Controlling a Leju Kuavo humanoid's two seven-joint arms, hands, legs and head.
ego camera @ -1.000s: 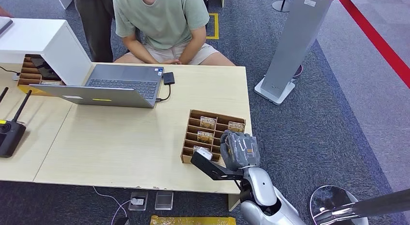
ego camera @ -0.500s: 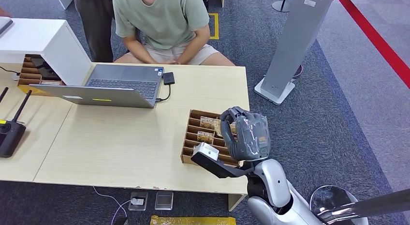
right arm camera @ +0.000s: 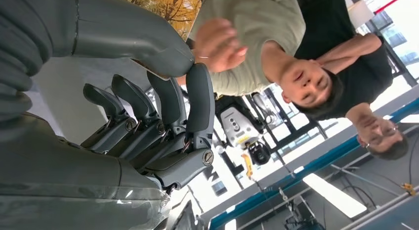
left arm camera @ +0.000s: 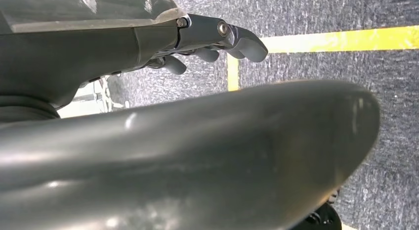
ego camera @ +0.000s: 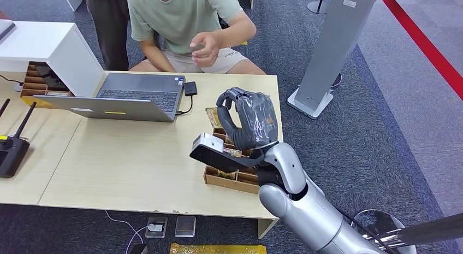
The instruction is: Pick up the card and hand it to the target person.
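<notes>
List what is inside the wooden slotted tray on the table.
The wooden tray holds brown printed cards standing in its slots. The right hand, pinching a card, and its arm cover most compartments, so those contents stay hidden.

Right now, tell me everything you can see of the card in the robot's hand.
The card is a small flat rectangle, tan-brown with darker printing too small to read. It looks like thin paperboard. The right hand pinches it between thumb and fingers, which cover one end. It is held tilted in the air above the table, past the far end of the wooden tray, on the side toward the seated person's raised hand, which does not touch it.
</notes>
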